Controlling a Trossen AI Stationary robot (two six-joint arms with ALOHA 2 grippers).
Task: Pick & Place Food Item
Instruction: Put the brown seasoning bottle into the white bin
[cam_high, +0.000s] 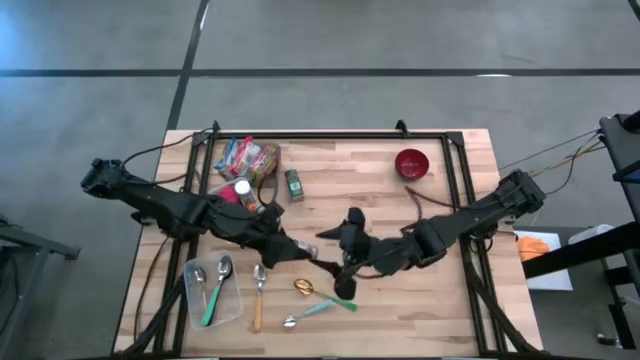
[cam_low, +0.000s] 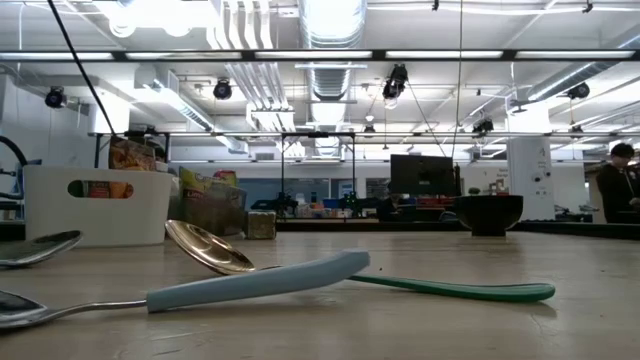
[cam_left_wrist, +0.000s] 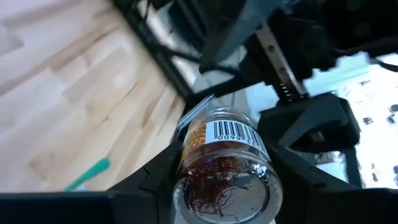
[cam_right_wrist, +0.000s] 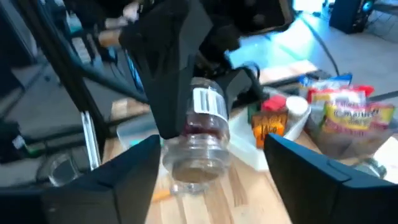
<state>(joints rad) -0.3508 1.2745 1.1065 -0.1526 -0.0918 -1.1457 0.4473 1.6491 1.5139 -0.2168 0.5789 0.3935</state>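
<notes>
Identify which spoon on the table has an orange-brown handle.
The spoon lying alone just beside the clear tray; the others' handles are green, pale blue or bare metal.

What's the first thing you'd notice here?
Two dark arms meet over the middle of the wooden table. The left hand grips a small glass jar of red threads, with the right hand open around it. Nearby lie spoons, one gold-bowled spoon, and a red bowl at the far side.
</notes>
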